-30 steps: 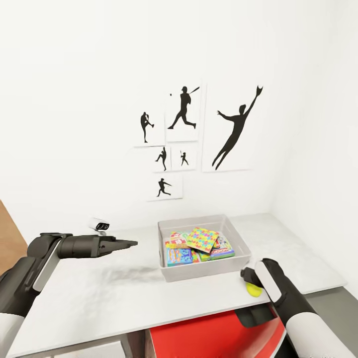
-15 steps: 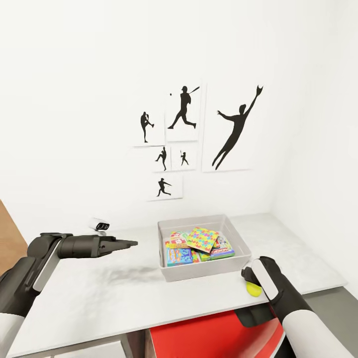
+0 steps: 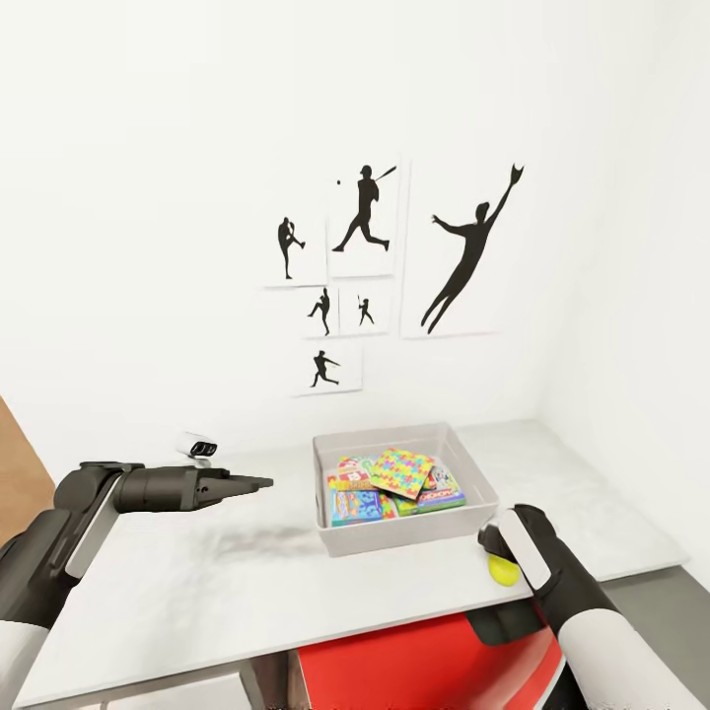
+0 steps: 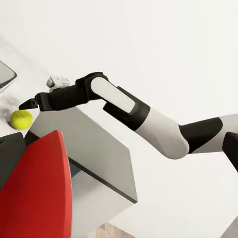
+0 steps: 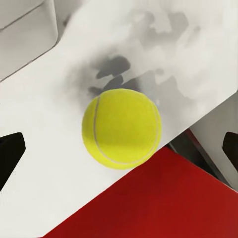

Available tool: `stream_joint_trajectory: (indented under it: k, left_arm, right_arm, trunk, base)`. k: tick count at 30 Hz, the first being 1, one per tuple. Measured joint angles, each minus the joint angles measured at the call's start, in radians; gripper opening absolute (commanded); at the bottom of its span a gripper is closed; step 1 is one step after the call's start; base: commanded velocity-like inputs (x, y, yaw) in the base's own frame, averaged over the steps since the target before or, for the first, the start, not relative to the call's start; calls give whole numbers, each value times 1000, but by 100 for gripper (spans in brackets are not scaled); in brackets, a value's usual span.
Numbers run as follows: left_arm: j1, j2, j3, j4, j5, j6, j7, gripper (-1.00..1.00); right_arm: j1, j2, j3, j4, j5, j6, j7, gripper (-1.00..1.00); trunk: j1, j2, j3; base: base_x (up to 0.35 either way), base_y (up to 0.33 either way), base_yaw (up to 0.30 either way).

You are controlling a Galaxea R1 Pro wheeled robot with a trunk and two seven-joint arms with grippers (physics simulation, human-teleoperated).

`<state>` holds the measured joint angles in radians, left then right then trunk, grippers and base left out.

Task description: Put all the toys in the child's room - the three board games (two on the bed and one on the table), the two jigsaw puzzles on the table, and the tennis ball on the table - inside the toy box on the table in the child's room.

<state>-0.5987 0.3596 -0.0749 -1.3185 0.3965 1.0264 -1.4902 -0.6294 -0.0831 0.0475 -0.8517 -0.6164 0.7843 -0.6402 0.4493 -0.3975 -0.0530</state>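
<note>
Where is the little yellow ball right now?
In the head view the tennis ball lies at the table's front edge on the robot's right, just in front of the toy box, under the right gripper.

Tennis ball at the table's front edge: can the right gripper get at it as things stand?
Probably yes. The right gripper hangs just above the tennis ball, and its wrist view shows the ball between open fingertips with nothing between. The ball sits right at the table edge, so a nudge could drop it.
</note>
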Motion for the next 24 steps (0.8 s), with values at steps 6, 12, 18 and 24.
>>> stream_joint_trajectory:
  k: [6,12,18,24]
  left_arm:
    - [0,0,0,0,0,0,0,100]
    - [0,0,0,0,0,0,0,100]
    - [0,0,0,0,0,0,0,100]
    - [0,0,0,0,1,0,0,100]
  right_arm:
    - [-8,3,0,1,0,-1,0,100]
    - [-13,5,0,1,1,-4,0,100]
    - [-16,5,1,1,3,-8,0,100]
    - [-25,5,1,2,4,-8,0,100]
  trunk:
    - [0,0,-9]
    - [0,0,-19]
    - [0,0,-29]
    - [0,0,-39]
  base:
    - [0,0,0]
    - [0,0,0]
    - [0,0,0]
    - [0,0,0]
